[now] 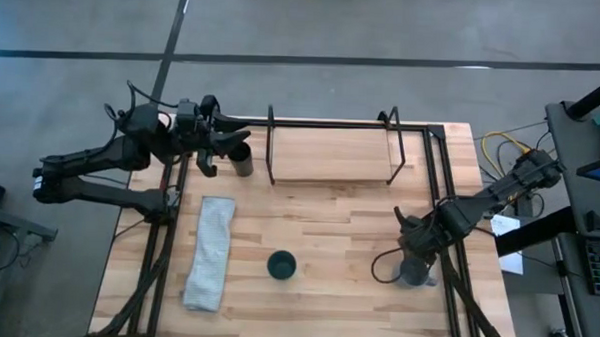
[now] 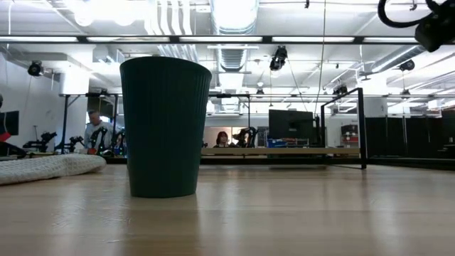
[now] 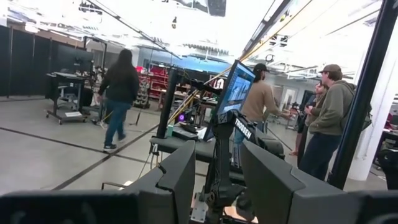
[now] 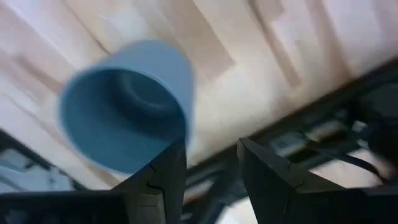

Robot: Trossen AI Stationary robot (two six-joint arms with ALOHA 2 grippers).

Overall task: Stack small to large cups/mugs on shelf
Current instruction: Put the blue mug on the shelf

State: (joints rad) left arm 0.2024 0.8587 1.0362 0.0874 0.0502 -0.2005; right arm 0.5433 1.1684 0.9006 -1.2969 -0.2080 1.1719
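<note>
stretching across the middle of the high view is a pale butcher-block counter (image 1: 318,239) ringed by a black frame, on a grey concrete floor. the shelf (image 1: 331,150) sits at its upper middle, a wooden board between thin black rods. a folded grey towel (image 1: 210,252) lies at the lower left. the dark teal cup (image 1: 282,265) stands upright and alone at the lower middle; in the low view it fills the left centre. the black tumbler (image 1: 242,162) stands just left of the shelf, with the left gripper (image 1: 221,146) beside it at the upper left, jaws parted and holding nothing. the right gripper (image 1: 413,255) hangs at the lower right over the grey-blue mug (image 4: 127,106), which lies near the counter's right edge; its jaws are apart, one finger at the mug's rim, and i cannot tell whether it touches. beyond the counter is an open workshop with ceiling lights, ducts and monitors; people (image 3: 323,118) stand in the background.
</note>
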